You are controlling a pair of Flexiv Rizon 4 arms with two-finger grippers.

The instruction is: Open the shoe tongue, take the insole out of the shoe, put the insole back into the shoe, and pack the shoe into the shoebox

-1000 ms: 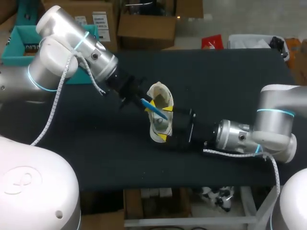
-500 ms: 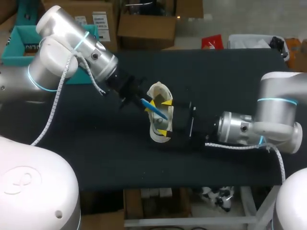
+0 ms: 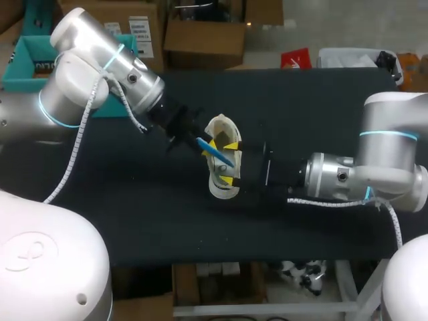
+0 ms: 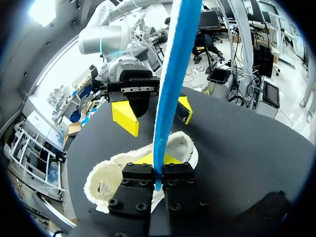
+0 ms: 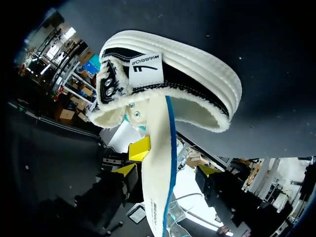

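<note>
Shoe and insole, mid-task. Over the last second my right fingers (image 3: 231,144) rise a little above the cream fleece-lined shoe with a black upper and a ribbed white rubber sole (image 3: 224,127) and begin to close. My left arm, the shoe and the white foam insole with a blue edge (image 4: 168,89) keep their places. I judge this as the right arm lining up to grasp the insole. Packing is not yet begun.

My left fingers (image 4: 148,174) are clenched on one end of the insole, just above the shoe, so the insole stands up out of its mouth edge-on. My right fingers are spread wide and released, one yellow tip on each side of the insole, just above the shoe and grasping nothing. The shoe lies on the black surface (image 3: 321,114).
</note>
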